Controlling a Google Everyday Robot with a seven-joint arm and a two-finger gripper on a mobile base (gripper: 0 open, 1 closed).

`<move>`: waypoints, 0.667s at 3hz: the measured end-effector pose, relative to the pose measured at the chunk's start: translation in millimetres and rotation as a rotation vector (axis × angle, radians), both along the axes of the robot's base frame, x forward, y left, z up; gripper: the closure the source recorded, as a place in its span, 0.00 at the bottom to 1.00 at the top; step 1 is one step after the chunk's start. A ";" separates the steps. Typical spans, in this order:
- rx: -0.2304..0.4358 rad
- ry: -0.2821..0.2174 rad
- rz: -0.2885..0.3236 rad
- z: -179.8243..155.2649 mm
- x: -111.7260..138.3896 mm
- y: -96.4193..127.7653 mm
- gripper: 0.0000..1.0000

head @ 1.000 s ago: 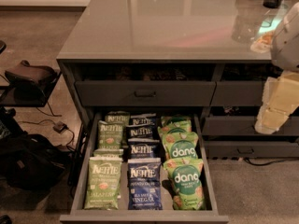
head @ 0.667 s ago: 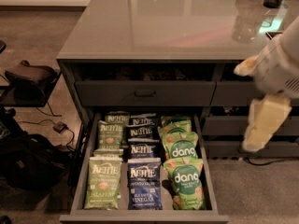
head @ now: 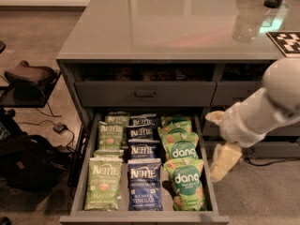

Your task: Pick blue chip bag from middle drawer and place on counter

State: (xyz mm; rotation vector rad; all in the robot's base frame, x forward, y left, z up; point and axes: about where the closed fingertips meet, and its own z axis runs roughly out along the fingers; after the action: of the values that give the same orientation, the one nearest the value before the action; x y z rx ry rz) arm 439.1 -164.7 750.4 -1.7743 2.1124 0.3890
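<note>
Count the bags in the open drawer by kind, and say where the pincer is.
Blue Kettle bags: 4
Green Kettle bags: 4
Green dang bags: 4
Total: 12
The pincer hangs outside the drawer, to its right in view.

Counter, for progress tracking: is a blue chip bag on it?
No, the blue chip bags lie in the middle drawer; gripper hangs right of it.
</note>
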 end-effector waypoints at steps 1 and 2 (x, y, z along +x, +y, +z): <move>0.059 0.006 -0.060 -67.3 20.6 11.4 0.00; 0.076 -0.028 -0.115 -111.8 30.8 24.5 0.00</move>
State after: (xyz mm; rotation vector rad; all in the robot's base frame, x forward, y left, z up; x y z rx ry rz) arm 469.9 -140.2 638.6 -1.5987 2.1382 0.4055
